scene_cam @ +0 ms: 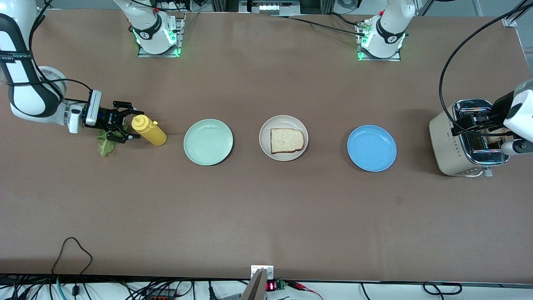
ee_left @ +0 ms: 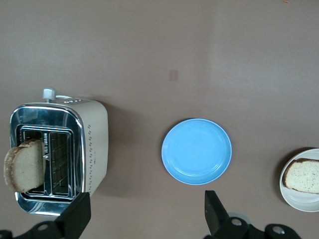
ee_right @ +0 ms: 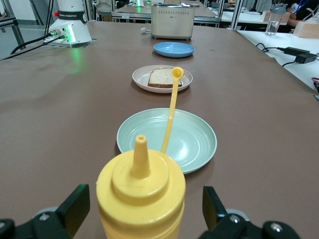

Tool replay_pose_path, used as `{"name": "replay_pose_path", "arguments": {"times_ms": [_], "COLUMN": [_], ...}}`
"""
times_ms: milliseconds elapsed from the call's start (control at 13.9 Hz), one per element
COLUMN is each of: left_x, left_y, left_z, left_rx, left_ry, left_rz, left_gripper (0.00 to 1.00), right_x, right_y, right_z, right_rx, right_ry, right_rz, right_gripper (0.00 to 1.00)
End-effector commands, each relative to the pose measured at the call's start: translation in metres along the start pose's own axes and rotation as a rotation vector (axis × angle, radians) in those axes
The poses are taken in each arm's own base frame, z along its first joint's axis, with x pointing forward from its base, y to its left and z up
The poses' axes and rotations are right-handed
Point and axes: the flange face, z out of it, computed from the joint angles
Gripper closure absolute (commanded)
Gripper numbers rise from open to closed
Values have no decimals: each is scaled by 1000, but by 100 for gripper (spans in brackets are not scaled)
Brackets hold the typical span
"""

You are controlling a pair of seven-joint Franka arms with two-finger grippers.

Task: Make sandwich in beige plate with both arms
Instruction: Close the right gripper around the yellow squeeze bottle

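A matte brown counter [scene_cam: 266,216] fills the front view. At mid-frame three round, shallow, smooth plates sit in a row, well apart. The beige plate [scene_cam: 283,138] is the middle one and carries one squarish slice of toast [scene_cam: 286,140], pale and porous with a darker crust, lying flat. The mint plate [scene_cam: 208,142] lies toward the right arm's end, the blue plate [scene_cam: 371,148] toward the left arm's end; both are bare.

At the middle-left edge of the frame the right gripper [scene_cam: 128,123] points sideways at a yellow squeeze bottle [scene_cam: 148,130], a soft plastic cylinder with a cone nozzle. In the right wrist view the bottle [ee_right: 141,196] stands between the spread fingers [ee_right: 74,208], which do not touch it; its cap dangles on a thin strap. A ruffled green lettuce leaf [scene_cam: 106,143] lies on the counter just under the gripper.

At the middle-right edge the left gripper [scene_cam: 468,123] hangs over a toaster [scene_cam: 456,146], a cream box with rounded corners and a shiny chrome top. In the left wrist view a second slice [ee_left: 24,165] stands upright out of a slot, and the fingers [ee_left: 75,216] are wide apart, grasping nothing.
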Motion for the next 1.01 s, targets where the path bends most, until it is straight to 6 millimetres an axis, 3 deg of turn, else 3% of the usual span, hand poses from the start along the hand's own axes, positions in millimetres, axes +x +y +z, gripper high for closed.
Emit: {"name": "replay_pose_path", "arguments": {"times_ms": [0, 432, 648, 936], "left_x": [-7, -16, -18, -19], "left_y": [-9, 1, -12, -6], "left_z": [-10, -28, -30, -29], "left_rx": [-48, -77, -70, -20], "left_ry": [4, 29, 25, 31], "left_rz": [-4, -1, -3, 14], "left_gripper": [0, 0, 0, 0], "right_x": [-12, -44, -60, -65], "right_y": [-5, -13, -19, -20], "right_z": [5, 30, 39, 45], "right_rx": [-31, -59, -84, -84], "right_ry": [47, 117, 150, 161], "right_rz": [-26, -29, -15, -9], "right_gripper": [0, 0, 0, 0]}}
